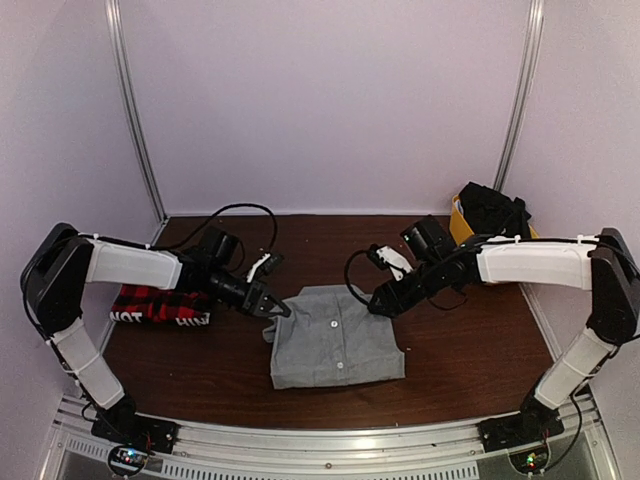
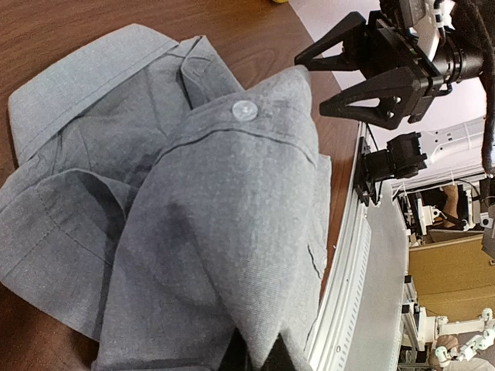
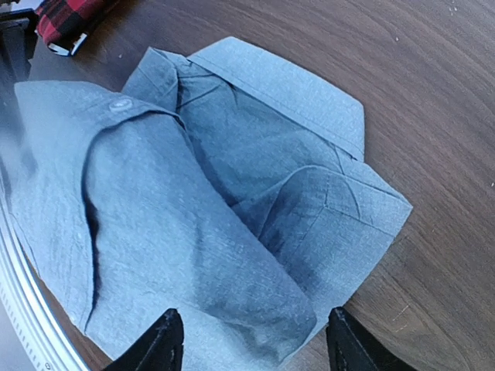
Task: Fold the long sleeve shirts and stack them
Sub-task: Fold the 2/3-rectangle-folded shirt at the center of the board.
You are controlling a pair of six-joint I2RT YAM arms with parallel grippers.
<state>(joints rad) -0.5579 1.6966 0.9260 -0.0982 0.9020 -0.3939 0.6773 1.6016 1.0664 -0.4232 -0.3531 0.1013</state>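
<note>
grey shirt (image 1: pixel 335 345): soft woven cloth, matt, with a fine weave you can see up close
button (image 2: pixel 244 110): small, round, smooth and a bit shiny
plaid shirt (image 1: pixel 160 303): red and black cloth, matt
table (image 1: pixel 480 350): dark brown wood with long grain lines, smooth, a little glossy
left gripper (image 1: pixel 280 311): black, hard, matt
right gripper (image 1: pixel 378 303): black, hard, matt, looks like plastic
rail (image 1: pixel 330 440) at the near edge: silver metal, ribbed, shiny
yellow bin (image 1: pixel 457 218): smooth plastic
arm covers (image 1: pixel 130 265): white, smooth
</note>
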